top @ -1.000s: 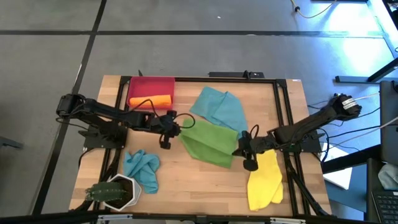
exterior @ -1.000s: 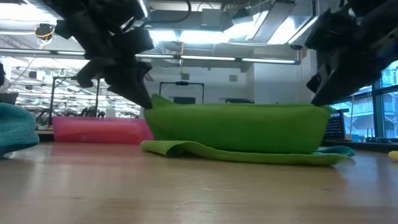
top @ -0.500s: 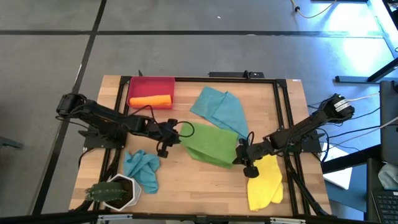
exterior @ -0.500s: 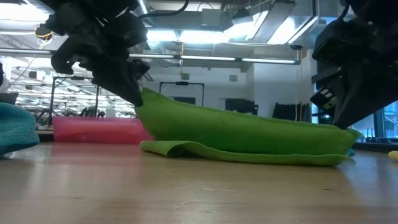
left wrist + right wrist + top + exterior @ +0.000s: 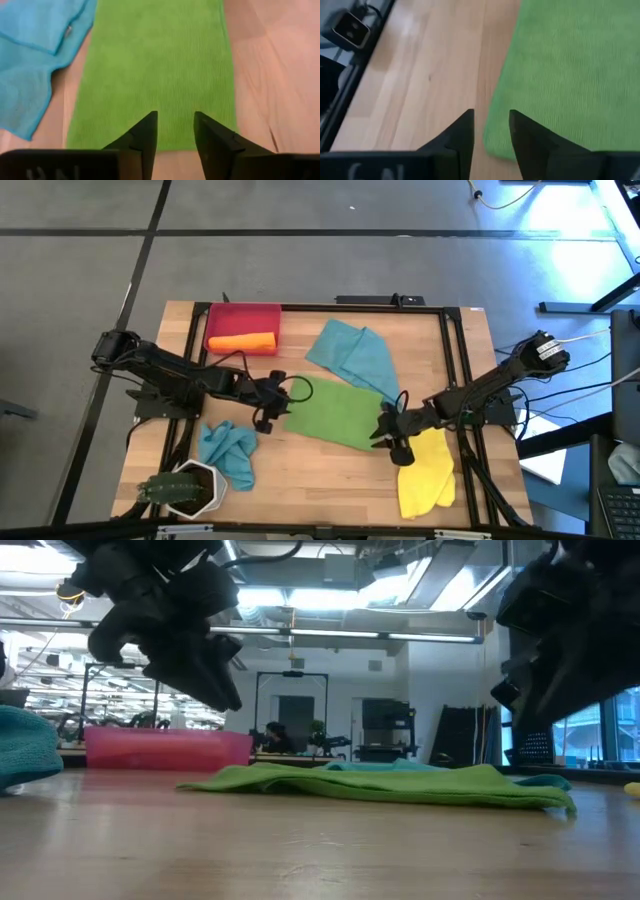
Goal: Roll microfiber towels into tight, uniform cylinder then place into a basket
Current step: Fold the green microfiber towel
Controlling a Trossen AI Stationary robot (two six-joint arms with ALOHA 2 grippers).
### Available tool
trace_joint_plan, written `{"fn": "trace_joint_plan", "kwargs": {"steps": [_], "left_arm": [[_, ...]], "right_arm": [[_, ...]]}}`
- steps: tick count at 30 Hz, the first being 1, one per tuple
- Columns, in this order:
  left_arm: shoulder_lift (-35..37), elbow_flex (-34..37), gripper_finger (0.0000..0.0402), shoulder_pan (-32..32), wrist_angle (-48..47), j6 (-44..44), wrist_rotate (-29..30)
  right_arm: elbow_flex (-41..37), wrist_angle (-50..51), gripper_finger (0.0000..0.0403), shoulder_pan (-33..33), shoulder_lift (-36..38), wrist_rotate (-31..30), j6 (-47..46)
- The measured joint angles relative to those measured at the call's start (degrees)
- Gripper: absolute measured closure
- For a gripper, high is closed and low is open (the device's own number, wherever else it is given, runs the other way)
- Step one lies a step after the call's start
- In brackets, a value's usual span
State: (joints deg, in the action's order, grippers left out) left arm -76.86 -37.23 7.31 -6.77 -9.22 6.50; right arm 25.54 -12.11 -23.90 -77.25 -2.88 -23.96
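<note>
The green towel lies spread flat at the table's middle; it also shows in the low view. My left gripper is open just above the towel's left edge, clear of it. My right gripper is open above the towel's right near corner, also clear of it. The red basket at the far left holds the rolled orange towel. One teal towel lies beyond the green one, and its near edge goes under the green towel.
A crumpled teal towel lies near left, beside the white pot with a plant. The yellow towel lies near right, under my right arm. Bare wood shows along the near edge between them.
Both grippers held the green towel's edge lifted and folded over, carried it toward the table's near edge while sinking, then let go. The lifted edge has fallen, and the towel now lies spread out flat. Both grippers stand a little above it.
</note>
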Motion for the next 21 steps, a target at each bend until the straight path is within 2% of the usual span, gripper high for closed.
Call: {"fn": "trace_joint_plan", "kwargs": {"steps": [7, 11, 16, 21], "left_arm": [[-0.1, 0.0, 0.0279, 0.3, 5.9, 3.2, -1.9], [-0.5, 0.0, 0.0280, 2.4, 9.1, 3.1, -2.7], [-3.0, -0.1, 0.0280, 5.7, 14.7, 3.1, -2.8], [-6.6, -0.1, 0.0280, 7.2, 18.4, 2.9, -2.6]], "right_arm": [[0.0, -5.0, 0.0272, 1.7, 0.0, -0.2, 2.8], [0.0, -7.0, 0.0272, 1.7, 0.0, -4.8, 7.3], [0.1, -11.7, 0.0272, 1.6, 0.0, -6.5, 12.3], [0.1, -12.9, 0.0272, 1.6, -1.3, -6.5, 13.1]]}}
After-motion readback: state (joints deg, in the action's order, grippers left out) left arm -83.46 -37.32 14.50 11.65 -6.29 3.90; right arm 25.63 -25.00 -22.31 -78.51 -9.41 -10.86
